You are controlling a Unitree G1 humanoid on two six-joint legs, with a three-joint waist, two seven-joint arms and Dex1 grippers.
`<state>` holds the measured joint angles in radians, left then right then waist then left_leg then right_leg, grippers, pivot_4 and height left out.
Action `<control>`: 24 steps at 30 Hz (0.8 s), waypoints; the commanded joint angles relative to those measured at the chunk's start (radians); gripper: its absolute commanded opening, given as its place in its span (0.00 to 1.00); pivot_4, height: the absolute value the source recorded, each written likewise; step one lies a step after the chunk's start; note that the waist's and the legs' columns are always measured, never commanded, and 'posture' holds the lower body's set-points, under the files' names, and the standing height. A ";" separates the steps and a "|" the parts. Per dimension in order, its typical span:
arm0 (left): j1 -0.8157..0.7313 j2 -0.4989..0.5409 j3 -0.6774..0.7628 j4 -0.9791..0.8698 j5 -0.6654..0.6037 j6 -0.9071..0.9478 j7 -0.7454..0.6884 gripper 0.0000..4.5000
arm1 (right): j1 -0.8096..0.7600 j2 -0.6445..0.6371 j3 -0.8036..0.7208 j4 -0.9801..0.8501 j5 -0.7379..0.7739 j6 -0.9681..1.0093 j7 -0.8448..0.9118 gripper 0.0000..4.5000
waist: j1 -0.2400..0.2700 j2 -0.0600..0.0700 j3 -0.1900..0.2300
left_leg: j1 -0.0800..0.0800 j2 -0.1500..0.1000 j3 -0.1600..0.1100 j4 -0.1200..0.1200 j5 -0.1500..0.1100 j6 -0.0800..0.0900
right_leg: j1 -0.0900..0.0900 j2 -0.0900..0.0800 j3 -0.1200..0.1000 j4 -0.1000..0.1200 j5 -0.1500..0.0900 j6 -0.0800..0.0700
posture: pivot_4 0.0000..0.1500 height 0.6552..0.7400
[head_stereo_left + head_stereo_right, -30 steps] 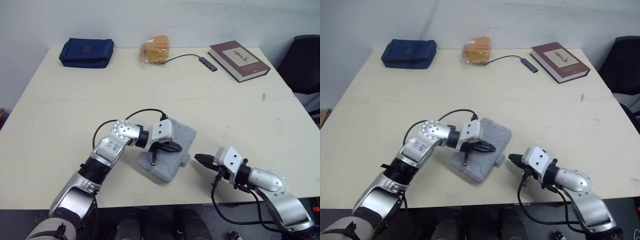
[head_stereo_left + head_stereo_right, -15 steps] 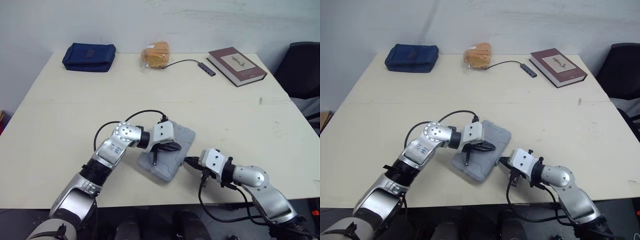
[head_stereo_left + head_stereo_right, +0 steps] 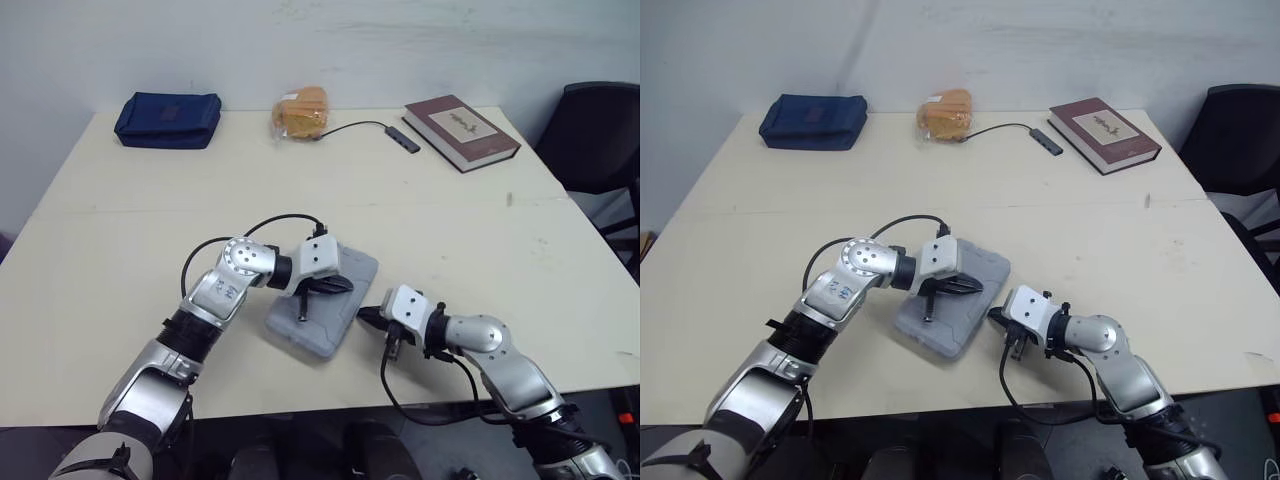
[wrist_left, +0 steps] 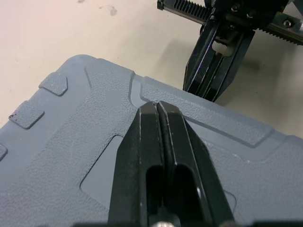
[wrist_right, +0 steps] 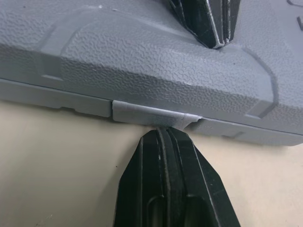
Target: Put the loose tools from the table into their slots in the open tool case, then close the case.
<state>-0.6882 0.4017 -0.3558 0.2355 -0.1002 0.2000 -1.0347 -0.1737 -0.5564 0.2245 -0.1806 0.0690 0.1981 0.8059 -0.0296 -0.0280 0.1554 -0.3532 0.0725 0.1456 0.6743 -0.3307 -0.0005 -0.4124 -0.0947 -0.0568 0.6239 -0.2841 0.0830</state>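
Grey case point(image 3: 308, 335), one, closed; left gripper point(image 3: 347, 286), right gripper point(image 3: 363, 316) pinched against it.

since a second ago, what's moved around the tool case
The right gripper slid across the table toward the closed tool case; its shut tips now meet the latch tab on the case's side edge. Nothing was gripped or released. The left gripper stayed shut, pressing on top of the case, which kept its place.
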 commanded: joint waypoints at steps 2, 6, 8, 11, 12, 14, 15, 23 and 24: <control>0.053 0.038 0.153 0.017 -0.088 -0.167 -0.028 0.00 | 0.063 -0.089 -0.151 -0.105 0.068 -0.037 0.028 0.00 | 0.002 0.004 0.005 | -0.003 -0.001 0.000 0.000 0.000 0.000 | -0.002 0.000 0.000 0.000 0.000 0.001 | 1.00 1.00; 0.118 0.155 0.329 0.003 -0.194 -0.137 -0.059 0.12 | 0.164 -0.193 -0.356 -0.145 0.196 -0.039 0.108 0.15 | 0.003 0.005 0.010 | -0.007 -0.005 0.000 -0.001 0.000 0.000 | -0.006 0.001 -0.001 -0.001 0.001 0.001 | 1.00 1.00; 0.178 0.241 0.375 0.012 -0.181 -0.133 -0.066 0.28 | 0.198 -0.248 -0.436 -0.135 0.205 -0.070 0.138 0.32 | -0.001 0.006 0.011 | -0.008 -0.005 0.000 -0.003 0.000 0.001 | -0.007 0.001 -0.001 -0.002 0.001 0.001 | 1.00 1.00; 0.286 0.343 0.450 -0.001 -0.173 -0.099 -0.036 0.60 | 0.227 -0.313 -0.541 -0.106 0.218 -0.108 0.174 0.67 | 0.001 0.006 0.012 | -0.006 -0.006 0.002 -0.008 0.000 0.000 | -0.007 0.001 0.000 -0.004 0.000 0.002 | 1.00 1.00; 0.331 0.370 0.480 -0.009 -0.168 -0.102 -0.019 0.70 | 0.234 -0.331 -0.568 -0.097 0.224 -0.121 0.191 0.79 | 0.002 0.006 0.013 | -0.006 -0.006 0.002 -0.008 0.000 0.000 | -0.007 0.001 -0.001 -0.004 0.000 0.002 | 1.00 1.00; 0.419 0.408 0.541 -0.027 -0.161 -0.127 0.012 0.90 | 0.239 -0.360 -0.609 -0.072 0.236 -0.176 0.237 1.00 | 0.002 0.006 0.014 | -0.006 -0.004 0.001 -0.009 0.000 0.000 | -0.008 0.000 -0.001 -0.005 0.000 0.003 | 1.00 1.00; 0.452 0.418 0.565 -0.037 -0.162 -0.127 0.030 0.99 | 0.239 -0.370 -0.623 -0.060 0.236 -0.211 0.254 1.00 | 0.002 0.005 0.015 | -0.006 -0.004 0.001 -0.010 0.000 0.001 | -0.008 -0.001 0.000 -0.005 0.000 0.003 | 1.00 1.00; 0.640 0.436 0.714 -0.106 -0.181 -0.127 0.127 0.99 | 0.166 -0.432 -0.650 -0.003 0.318 -0.169 0.324 1.00 | 0.004 0.005 0.017 | -0.007 -0.004 0.001 -0.010 0.000 0.001 | -0.009 -0.009 -0.001 -0.006 0.000 0.003 | 1.00 1.00; 0.649 0.430 0.720 -0.121 -0.185 -0.122 0.137 0.99 | 0.168 -0.440 -0.636 0.000 0.311 -0.174 0.338 1.00 | 0.004 0.005 0.018 | -0.007 -0.003 0.001 -0.010 0.000 0.001 | -0.009 -0.009 -0.001 -0.006 0.000 0.002 | 1.00 1.00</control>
<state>-0.0492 0.8297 0.3263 0.1626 -0.2671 0.0856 -0.9161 -0.0028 -0.9753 -0.4058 -0.1807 0.3661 0.0295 1.1209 -0.0255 -0.0227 0.1729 -0.3602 0.0692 0.1464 0.6632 -0.3310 -0.0002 -0.4214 -0.1033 -0.0581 0.6178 -0.2848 0.0850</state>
